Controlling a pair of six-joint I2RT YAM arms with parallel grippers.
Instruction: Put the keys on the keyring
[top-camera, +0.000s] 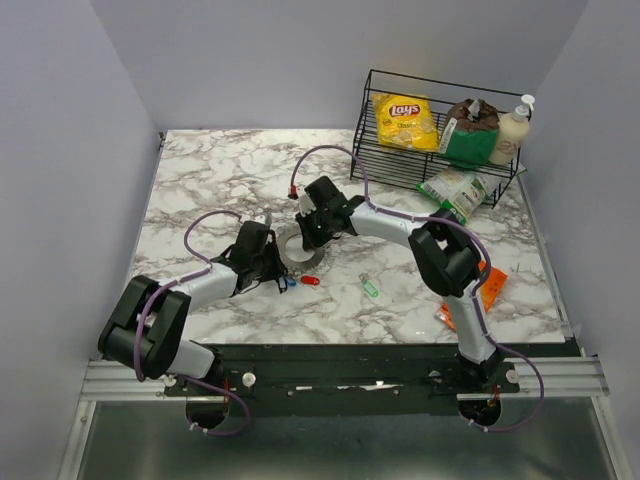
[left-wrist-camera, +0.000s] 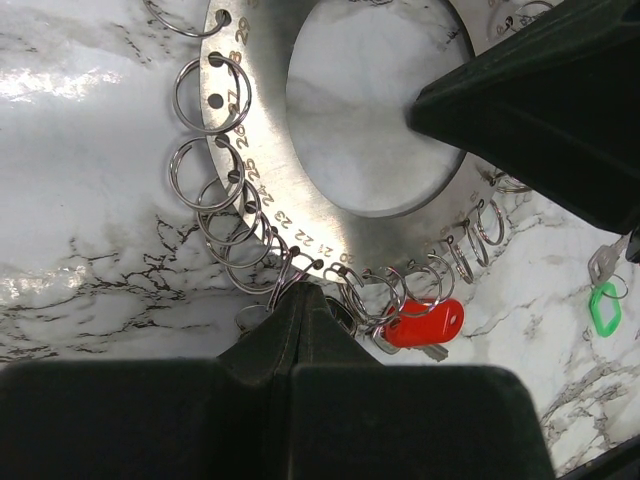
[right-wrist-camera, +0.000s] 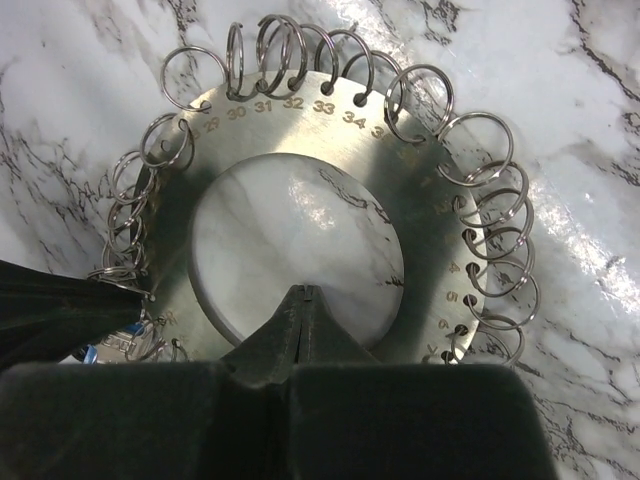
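Observation:
The keyring (top-camera: 297, 260) is a flat grey metal disc with an open centre, numbered holes and many small split rings round its rim (left-wrist-camera: 260, 100) (right-wrist-camera: 425, 240). My left gripper (left-wrist-camera: 300, 291) is shut, its tips touching a split ring at the near rim; whether it pinches that ring I cannot tell. My right gripper (right-wrist-camera: 308, 292) is shut over the open centre, by the inner edge. The red key (left-wrist-camera: 425, 323) (top-camera: 310, 281) lies against the rim among the split rings. A blue key (top-camera: 288, 283) lies beside it. The pale green key (left-wrist-camera: 604, 308) (top-camera: 370, 287) lies apart to the right.
A black wire basket (top-camera: 372, 150) at the back right holds a yellow crisp packet (top-camera: 405, 120), a green bag and a pump bottle (top-camera: 512, 130). A green packet (top-camera: 458, 190) lies before it. An orange packet (top-camera: 490, 290) lies beside the right arm.

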